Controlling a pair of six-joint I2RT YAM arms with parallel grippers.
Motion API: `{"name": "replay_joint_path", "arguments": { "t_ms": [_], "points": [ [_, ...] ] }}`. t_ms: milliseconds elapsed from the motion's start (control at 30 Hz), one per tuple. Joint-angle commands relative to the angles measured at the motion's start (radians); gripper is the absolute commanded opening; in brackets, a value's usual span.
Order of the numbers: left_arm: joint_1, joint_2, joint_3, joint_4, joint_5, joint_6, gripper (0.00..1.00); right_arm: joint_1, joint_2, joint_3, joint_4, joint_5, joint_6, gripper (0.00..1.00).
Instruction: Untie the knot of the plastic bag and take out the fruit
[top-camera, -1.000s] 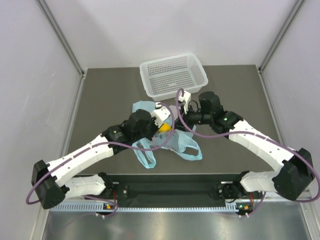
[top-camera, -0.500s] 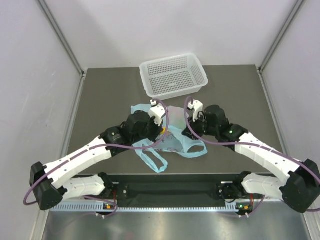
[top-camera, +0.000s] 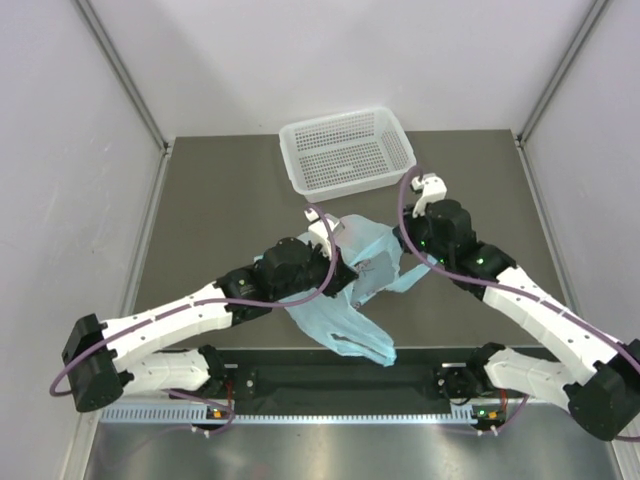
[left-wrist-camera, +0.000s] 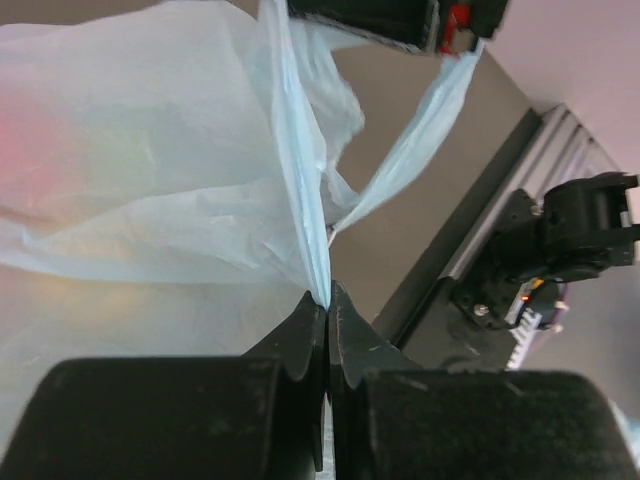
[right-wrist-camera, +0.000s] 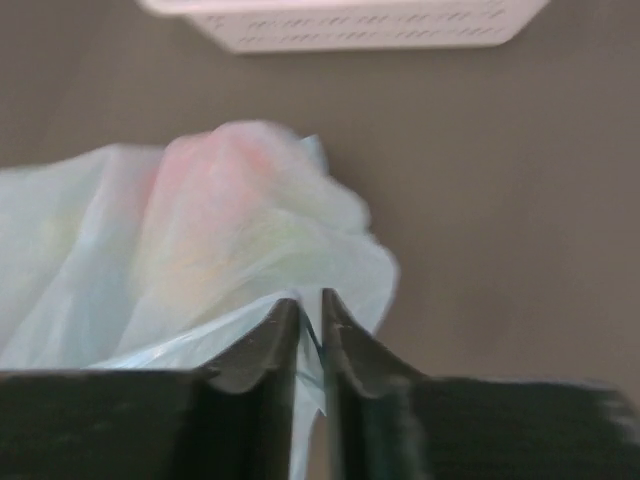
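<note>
The light-blue plastic bag (top-camera: 368, 250) is stretched between my two grippers at the table's middle, and a tail of it trails toward the near edge. My left gripper (top-camera: 343, 266) is shut on a fold of its film (left-wrist-camera: 322, 270). My right gripper (top-camera: 409, 246) is shut on a thin strip of the bag (right-wrist-camera: 312, 335). The fruit shows only as reddish and yellowish tints through the film (right-wrist-camera: 215, 170) (left-wrist-camera: 35, 150). A taut handle strip (left-wrist-camera: 415, 140) runs up to the right gripper (left-wrist-camera: 395, 15). I cannot make out the knot.
A white perforated basket (top-camera: 345, 152) stands at the back of the dark table (top-camera: 210, 210), just beyond the bag, and its wall also shows in the right wrist view (right-wrist-camera: 350, 25). White enclosure walls stand on both sides. The arms' base rail (top-camera: 340, 385) runs along the near edge.
Both grippers have shut on the bag. The right one has pulled back and to the right, spreading the bag out. The yellow fruit seen a second ago is now covered by film.
</note>
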Motion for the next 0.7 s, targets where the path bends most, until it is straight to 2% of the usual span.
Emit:
{"name": "replay_joint_path", "arguments": {
  "t_ms": [0,33,67,100,133,200,300,367,467,500,600,633,667],
  "points": [
    [-0.029,0.02,0.009,0.157,0.079,-0.091,0.0,-0.089,-0.006,0.068,-0.031,0.255,-0.02,0.19],
    [-0.029,0.026,0.023,0.166,0.076,-0.09,0.0,-0.089,-0.023,0.068,-0.022,0.246,-0.021,0.35],
    [-0.029,0.028,0.029,0.162,0.05,-0.085,0.0,-0.089,-0.045,0.053,-0.01,0.217,-0.028,0.42],
    [-0.029,0.02,0.035,0.154,0.027,-0.079,0.0,-0.089,-0.099,0.039,0.012,0.116,-0.043,0.47],
    [-0.029,0.002,0.04,0.134,0.003,-0.071,0.0,-0.087,-0.13,0.015,0.032,0.088,-0.043,0.57],
    [-0.027,-0.018,0.043,0.1,-0.106,-0.048,0.0,-0.089,-0.22,-0.004,0.032,0.042,-0.037,0.69],
    [-0.026,-0.049,0.035,0.027,-0.154,-0.01,0.0,-0.091,-0.32,-0.021,0.013,-0.036,-0.038,0.82],
    [-0.024,-0.066,0.025,-0.024,-0.177,-0.004,0.0,-0.089,-0.352,-0.024,-0.005,-0.115,-0.06,0.83],
    [-0.026,-0.102,-0.009,-0.033,-0.218,-0.001,0.0,-0.088,-0.369,-0.028,-0.023,-0.303,-0.064,0.74],
    [-0.024,-0.112,-0.017,-0.033,-0.227,-0.004,0.0,-0.089,-0.363,-0.031,-0.026,-0.39,-0.06,0.63],
    [-0.023,-0.142,-0.034,-0.03,-0.252,-0.002,0.0,-0.074,-0.362,-0.083,0.024,-0.498,-0.04,0.38],
    [-0.021,-0.149,-0.035,-0.032,-0.261,-0.001,0.0,-0.065,-0.365,-0.123,0.047,-0.539,-0.028,0.15],
    [-0.018,-0.152,-0.035,-0.035,-0.263,0.005,0.0,-0.037,-0.363,-0.14,0.079,-0.552,-0.022,0.06]
  ]
}}
